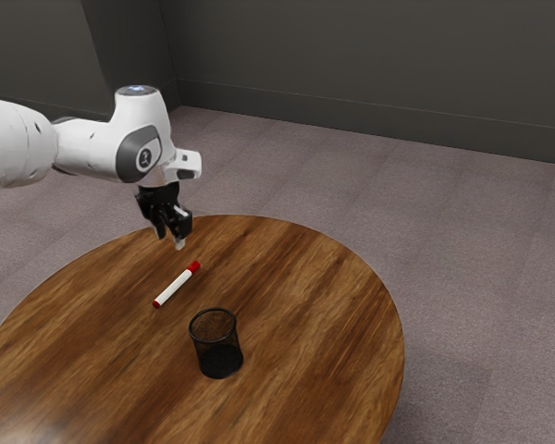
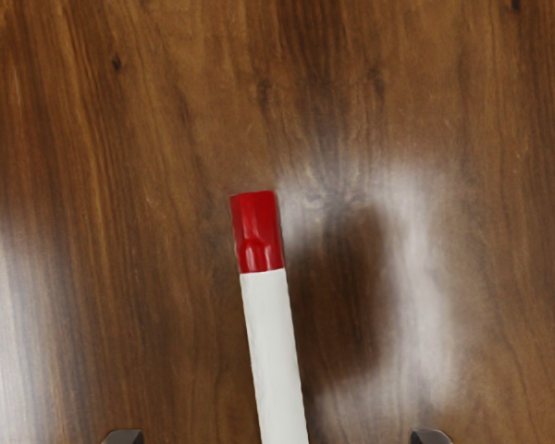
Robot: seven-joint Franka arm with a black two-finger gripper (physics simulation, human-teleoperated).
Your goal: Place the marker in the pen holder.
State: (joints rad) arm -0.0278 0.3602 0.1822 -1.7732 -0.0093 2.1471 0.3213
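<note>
Gripper (image 1: 171, 239) is spread, nothing pinched; you've got its fingers (image 2: 432, 437) well apart, above the table (image 1: 314, 287). Your marker (image 1: 174, 286) lies flat on the wood, clear of the pen holder (image 1: 216, 342), which stands upright near it.

Handling, my read: light, stiff, hard plastic. Not fragile, so a moderate squeeze won't hurt it. Smooth and round, though: touch it with one finger first and you'll likely roll it. Come down centred, close evenly.

Where to grab: white barrel (image 2: 274, 356), just behind the red cap (image 2: 257, 231). Don't take the cap alone, it could pull off. You're lined up decently: the barrel runs between the two fingertips, so closing should squeeze across its width. Holding nearer the cap leaves the long end free to go in first, but it may swivel in your grip once lifted. Tip it upright before you lower it, or it could catch the rim.
</note>
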